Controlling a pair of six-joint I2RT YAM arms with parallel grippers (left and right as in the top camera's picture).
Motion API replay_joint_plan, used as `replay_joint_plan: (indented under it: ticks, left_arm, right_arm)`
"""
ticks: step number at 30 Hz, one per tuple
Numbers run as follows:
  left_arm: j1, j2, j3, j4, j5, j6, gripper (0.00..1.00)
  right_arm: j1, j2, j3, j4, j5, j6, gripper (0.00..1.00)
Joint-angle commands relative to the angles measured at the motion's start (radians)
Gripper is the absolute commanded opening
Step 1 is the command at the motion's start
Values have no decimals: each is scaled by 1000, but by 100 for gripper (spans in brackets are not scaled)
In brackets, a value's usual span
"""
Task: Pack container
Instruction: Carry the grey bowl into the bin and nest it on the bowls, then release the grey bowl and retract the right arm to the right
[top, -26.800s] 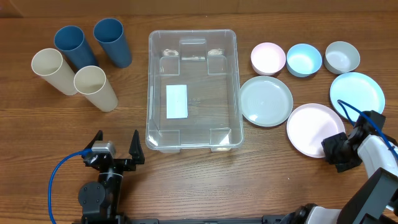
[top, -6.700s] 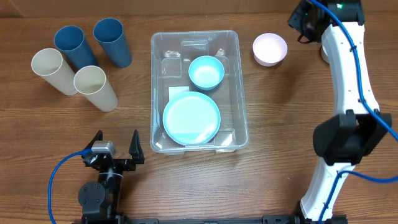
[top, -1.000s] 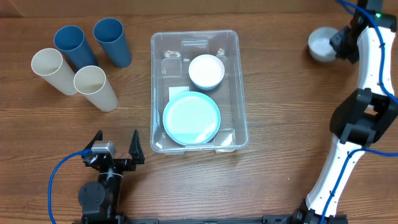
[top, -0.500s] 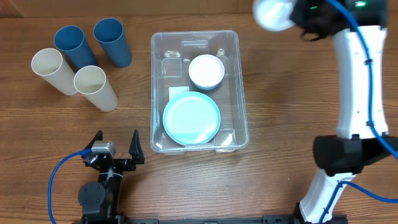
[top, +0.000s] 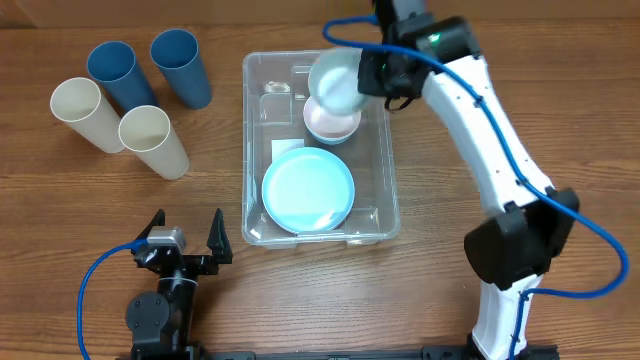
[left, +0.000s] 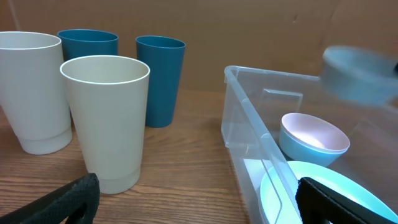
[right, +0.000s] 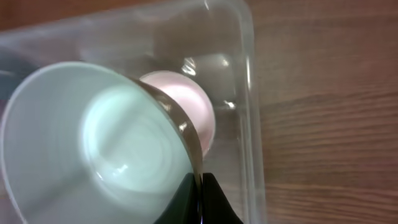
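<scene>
Since half a second ago, the right arm has swung in from beyond the far right corner of the container (top: 250, 150) and now reaches over its far half. Note that the right gripper (top: 372, 75) is clamped on the rim of a pale grey bowl (top: 335, 85). The wrist view shows the fingertips (right: 198, 186) pinching that rim, with the bowl tilted. The bowl hangs above a pink bowl (top: 335, 125) nested in a blue bowl (left: 298, 149) at the far end of the container; you cannot tell from these views whether the bowls touch.

A light blue plate (top: 307, 190) lies flat in the near half. The container sits mid-table (top: 90, 220), long side running away from you. The left gripper (top: 188, 222) rests near the front edge, its jaws spread and holding nothing.

Two blue cups (top: 180, 65) and two cream cups (top: 152, 140) stand upright left of the container.
</scene>
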Motion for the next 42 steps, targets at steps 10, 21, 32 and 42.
replay_joint_plan:
  ticks: [10, 21, 32, 42]
  left_arm:
    - [6, -10, -3, -3, -4, 12, 100]
    - [6, -10, -3, -3, -4, 12, 100]
    - [6, -10, -3, -3, -4, 12, 100]
    - [6, -10, -3, -3, -4, 12, 100]
  right_arm:
    - [1, 2, -189, 225, 13, -8, 4]
    - [4, -13, -141, 151, -30, -11, 57]
    - [10, 5, -37, 74, -29, -30, 4]
    - [18, 109, -41, 161, -29, -30, 4]
